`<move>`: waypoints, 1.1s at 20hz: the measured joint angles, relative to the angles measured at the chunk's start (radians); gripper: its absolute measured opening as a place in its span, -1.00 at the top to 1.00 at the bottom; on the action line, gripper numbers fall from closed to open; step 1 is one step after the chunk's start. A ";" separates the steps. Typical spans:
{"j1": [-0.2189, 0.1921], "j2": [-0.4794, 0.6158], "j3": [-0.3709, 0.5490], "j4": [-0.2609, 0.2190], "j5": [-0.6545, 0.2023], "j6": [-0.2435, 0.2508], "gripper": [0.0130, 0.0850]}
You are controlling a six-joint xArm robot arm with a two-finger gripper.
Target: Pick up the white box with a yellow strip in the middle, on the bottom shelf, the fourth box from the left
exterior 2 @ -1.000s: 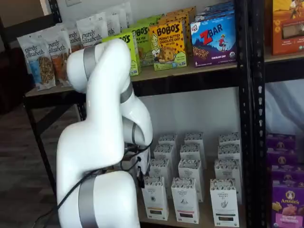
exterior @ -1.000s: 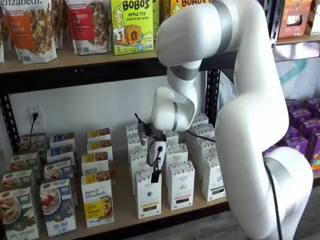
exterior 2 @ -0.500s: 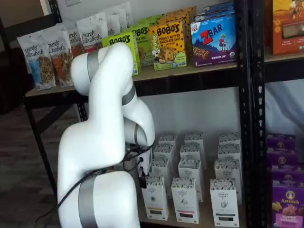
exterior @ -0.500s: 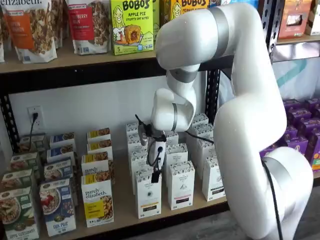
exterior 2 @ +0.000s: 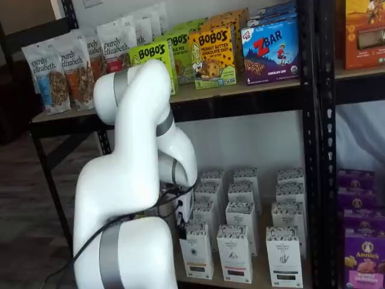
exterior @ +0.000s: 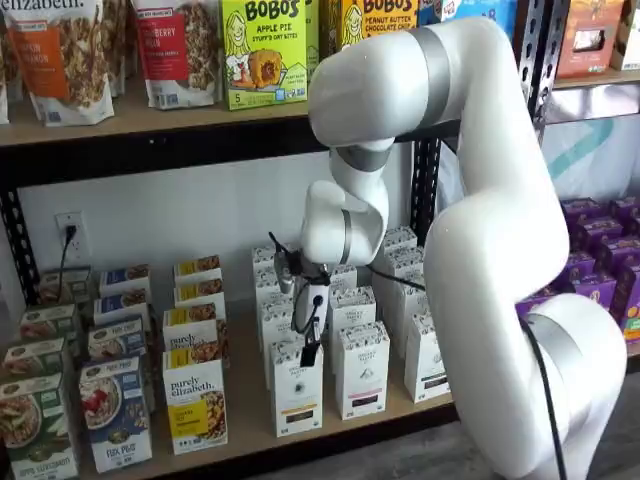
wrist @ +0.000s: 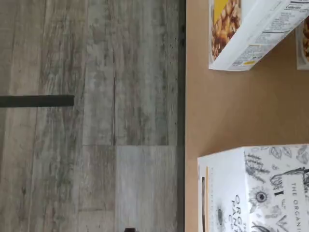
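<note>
White box (exterior: 297, 390), a tall narrow carton with a yellow-orange strip, stands upright at the front edge of the tan wooden bottom shelf (exterior: 250, 425), directly beneath the jaws (exterior: 311, 352), which hang spread wide with nothing between them. A reddish-strip white carton (exterior: 362, 371) crowds just beside it; like cartons stand behind.

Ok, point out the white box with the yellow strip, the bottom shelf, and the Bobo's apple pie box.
white box (exterior: 297, 392): shelf view, front face.
bottom shelf (exterior: 245, 415): shelf view, bare wooden board.
Bobo's apple pie box (exterior: 263, 52): shelf view, front face.
</note>
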 joint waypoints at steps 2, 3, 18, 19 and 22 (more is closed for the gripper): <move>-0.001 0.014 -0.017 0.002 0.003 -0.003 -1.00; -0.002 0.021 -0.026 0.003 0.004 -0.004 -1.00; -0.019 0.131 -0.147 0.002 -0.003 -0.017 -1.00; -0.023 0.138 -0.157 0.003 0.001 -0.021 -1.00; -0.034 0.164 -0.198 -0.011 0.016 -0.017 -1.00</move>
